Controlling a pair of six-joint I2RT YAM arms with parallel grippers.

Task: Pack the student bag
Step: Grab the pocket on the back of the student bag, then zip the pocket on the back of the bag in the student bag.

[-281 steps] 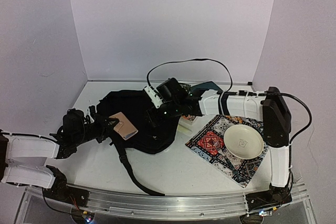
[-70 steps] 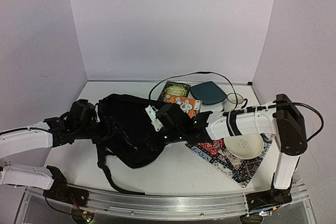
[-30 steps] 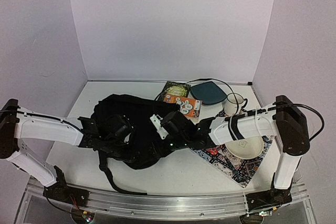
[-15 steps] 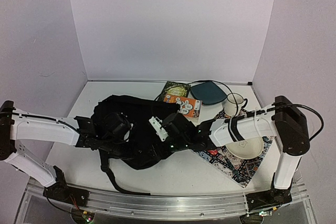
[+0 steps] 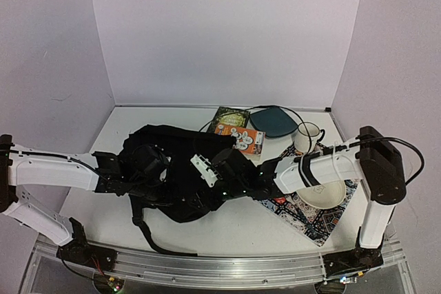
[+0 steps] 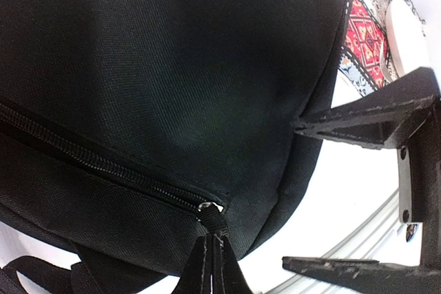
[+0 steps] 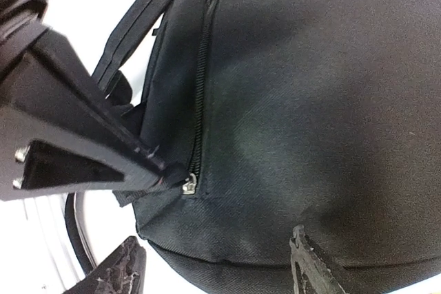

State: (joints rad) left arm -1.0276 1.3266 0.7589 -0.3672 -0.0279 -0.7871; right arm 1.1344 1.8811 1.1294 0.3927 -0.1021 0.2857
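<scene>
The student bag [image 5: 176,144] is a big black backpack lying flat at the table's left centre. Its zip [image 6: 83,156] looks done up along the length that shows. The black fabric zip pull [image 6: 214,224] sits at the zip's end near the bag's rounded edge. My left gripper [image 6: 212,259] is shut on that pull, and it shows over the bag's front part [image 5: 169,181] from above. My right gripper [image 7: 217,270] is open, with its fingers [image 6: 365,111] straddling the bag's edge just beside the slider [image 7: 187,185]. It touches nothing that I can see.
Two books [image 5: 238,129], a teal pouch [image 5: 274,120] and a white mug [image 5: 306,135] stand behind the bag to the right. A white bowl [image 5: 324,194] rests on a patterned cloth [image 5: 303,215] at the right. A shoulder strap [image 5: 148,235] trails toward the front edge.
My left gripper has closed on the zip pull within the last second. The right gripper's fingers have spread a little wider. Both arms have shifted slightly left over the bag.
</scene>
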